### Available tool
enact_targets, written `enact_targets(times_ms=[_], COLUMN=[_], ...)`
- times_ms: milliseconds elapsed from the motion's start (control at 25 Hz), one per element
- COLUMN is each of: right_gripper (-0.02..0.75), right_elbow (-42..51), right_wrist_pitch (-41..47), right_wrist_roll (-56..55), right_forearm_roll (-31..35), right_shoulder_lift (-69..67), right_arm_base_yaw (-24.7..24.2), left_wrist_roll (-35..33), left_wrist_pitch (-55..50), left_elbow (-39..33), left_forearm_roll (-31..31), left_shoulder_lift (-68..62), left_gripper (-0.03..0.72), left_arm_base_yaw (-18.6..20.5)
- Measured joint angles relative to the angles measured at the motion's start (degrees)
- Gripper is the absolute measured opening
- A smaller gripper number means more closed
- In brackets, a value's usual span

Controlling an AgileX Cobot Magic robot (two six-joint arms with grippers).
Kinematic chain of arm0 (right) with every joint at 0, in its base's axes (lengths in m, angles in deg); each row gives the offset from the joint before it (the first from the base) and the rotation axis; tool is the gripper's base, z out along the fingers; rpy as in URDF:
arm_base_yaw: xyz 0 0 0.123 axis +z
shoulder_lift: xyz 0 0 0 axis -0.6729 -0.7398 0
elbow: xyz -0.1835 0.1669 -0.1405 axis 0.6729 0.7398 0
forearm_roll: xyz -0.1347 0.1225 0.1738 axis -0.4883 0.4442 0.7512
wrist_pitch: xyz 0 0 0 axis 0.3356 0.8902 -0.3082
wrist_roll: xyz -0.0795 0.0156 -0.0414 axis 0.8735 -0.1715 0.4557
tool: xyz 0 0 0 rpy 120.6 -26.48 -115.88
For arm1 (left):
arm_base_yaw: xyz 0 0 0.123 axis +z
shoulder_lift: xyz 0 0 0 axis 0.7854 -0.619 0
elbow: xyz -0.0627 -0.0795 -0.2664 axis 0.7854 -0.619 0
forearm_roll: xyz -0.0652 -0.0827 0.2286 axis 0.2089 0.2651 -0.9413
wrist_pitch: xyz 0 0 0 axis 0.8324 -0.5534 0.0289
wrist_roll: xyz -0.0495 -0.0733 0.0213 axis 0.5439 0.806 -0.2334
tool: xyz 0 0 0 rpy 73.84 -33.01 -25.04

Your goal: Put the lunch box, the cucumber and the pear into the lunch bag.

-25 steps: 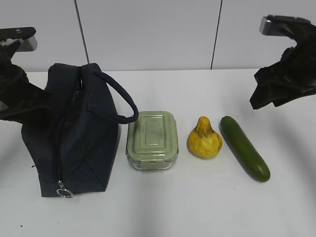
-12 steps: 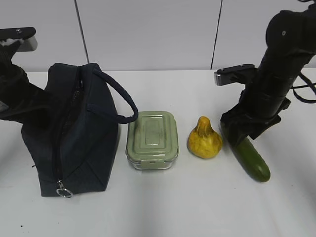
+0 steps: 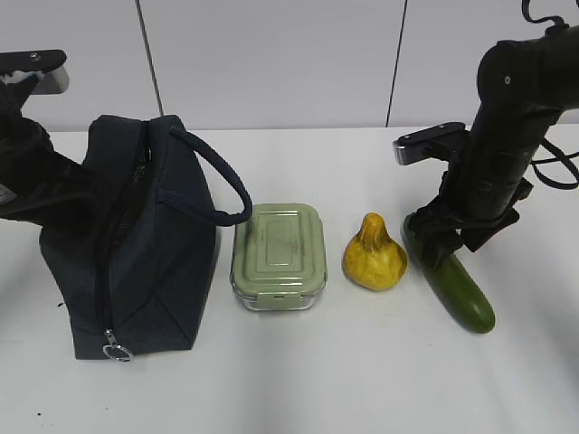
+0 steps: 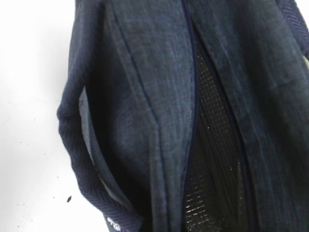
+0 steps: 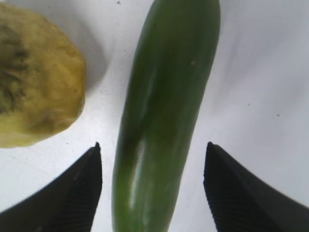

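The dark navy lunch bag stands at the left, its zipper line facing me with the ring pull at the near bottom. The left wrist view is filled by the bag's fabric and a gap showing dark mesh. My left arm is pressed against the bag's far left side, its jaws hidden. The sage-lidded lunch box, the pear and the cucumber lie in a row to the right. My right gripper is open, low over the cucumber's far end. Its fingertips straddle the cucumber without touching it, with the pear just left.
The white table runs to a pale panelled wall at the back. One bag handle loops out toward the lunch box. The pear lies close to the right gripper's left finger.
My right arm has come down from the upper right onto the far end of the cucumber, jaws open around it. The left arm, bag, lunch box and pear have not moved.
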Motion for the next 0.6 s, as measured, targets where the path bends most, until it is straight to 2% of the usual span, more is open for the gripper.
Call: enact_targets(times_ms=[320, 480, 600], right_gripper=[0.507, 0.396, 0.375], right_elbow=[0.0, -0.08, -0.21], right_wrist_pitch=[0.1, 0.92, 1.22], right_wrist_roll=[0.0, 0.0, -1.05], right_forearm_roll=[0.24, 0.24, 0.24], right_shoulder_lift=[-4.54, -4.81, -4.66], right_arm_base_yaw=[0.0, 0.0, 0.0], left_wrist_roll=[0.0, 0.0, 0.0], left_wrist_pitch=[0.11, 0.06, 0.06], left_elbow=[0.0, 0.0, 0.0], left_forearm_roll=[-0.18, -0.23, -0.29], left_shoulder_lift=[0.0, 0.0, 0.0], left_gripper=[0.013, 0.013, 0.013], left_arm_base_yaw=[0.0, 0.0, 0.0])
